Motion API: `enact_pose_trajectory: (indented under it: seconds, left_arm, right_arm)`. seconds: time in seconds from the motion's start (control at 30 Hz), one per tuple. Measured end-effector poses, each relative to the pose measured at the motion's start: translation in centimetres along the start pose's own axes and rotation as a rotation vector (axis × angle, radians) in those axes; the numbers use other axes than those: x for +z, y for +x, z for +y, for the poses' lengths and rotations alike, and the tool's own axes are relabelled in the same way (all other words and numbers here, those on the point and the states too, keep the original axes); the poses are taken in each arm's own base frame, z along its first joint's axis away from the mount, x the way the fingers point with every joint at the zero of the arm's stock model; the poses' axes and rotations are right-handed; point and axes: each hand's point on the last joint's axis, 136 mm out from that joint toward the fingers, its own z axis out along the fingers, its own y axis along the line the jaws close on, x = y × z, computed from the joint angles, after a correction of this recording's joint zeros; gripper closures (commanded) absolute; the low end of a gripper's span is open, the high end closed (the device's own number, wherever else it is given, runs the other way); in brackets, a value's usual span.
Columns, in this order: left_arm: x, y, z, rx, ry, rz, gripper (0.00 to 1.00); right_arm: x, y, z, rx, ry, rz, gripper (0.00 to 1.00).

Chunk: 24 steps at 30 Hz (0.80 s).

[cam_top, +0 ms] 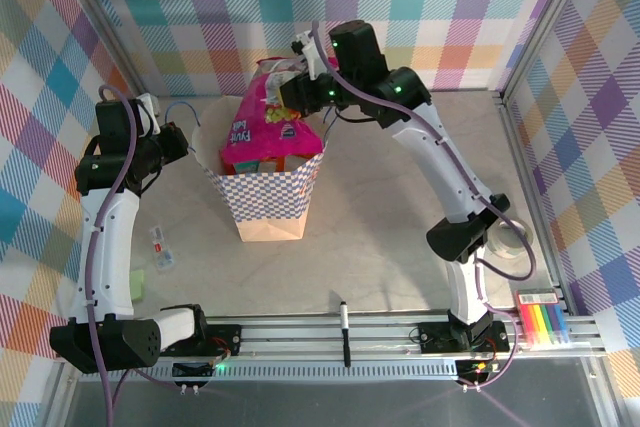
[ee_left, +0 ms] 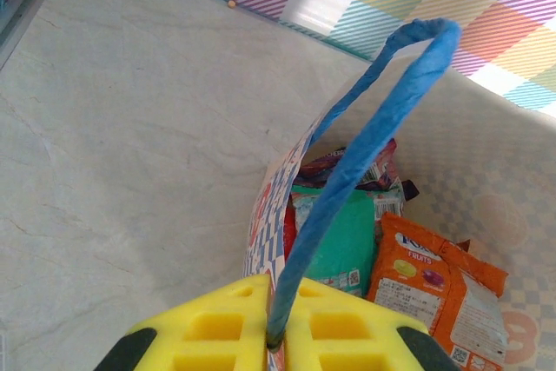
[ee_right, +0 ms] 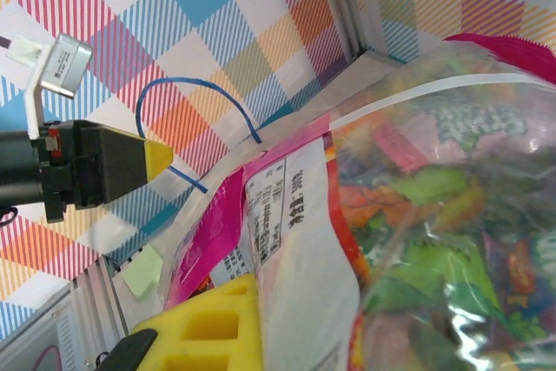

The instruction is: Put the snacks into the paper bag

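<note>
The tan paper bag with blue-and-white checked sides stands upright on the pale worktop, left of centre, between the two arms. The left hand, just left of the bag's rim, has its yellow fingers pressed together on the thin blue cord handle, which arches up from the pinch over the bag's mouth. The right hand hangs above the far rim, pinching the upper edge of a large shiny pink packet whose lower part hangs above the bag's mouth. Inside the bag lie a teal packet and an orange packet, side by side.
</note>
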Motion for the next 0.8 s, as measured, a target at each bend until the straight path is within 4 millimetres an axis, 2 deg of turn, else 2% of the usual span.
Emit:
enact_pose_trajectory:
  seconds: [0.5,0.8]
  left_arm:
    - [0.1,0.1,0.2,0.000,-0.008,0.003,0.89]
    - [0.1,0.1,0.2,0.000,-0.008,0.003,0.89]
  right_arm:
    - [4.3,2.3,-0.7,0.021,-0.059,0.068,1.00]
    - [4.6,3.1,-0.2,0.000,-0.083,0.095,1.00]
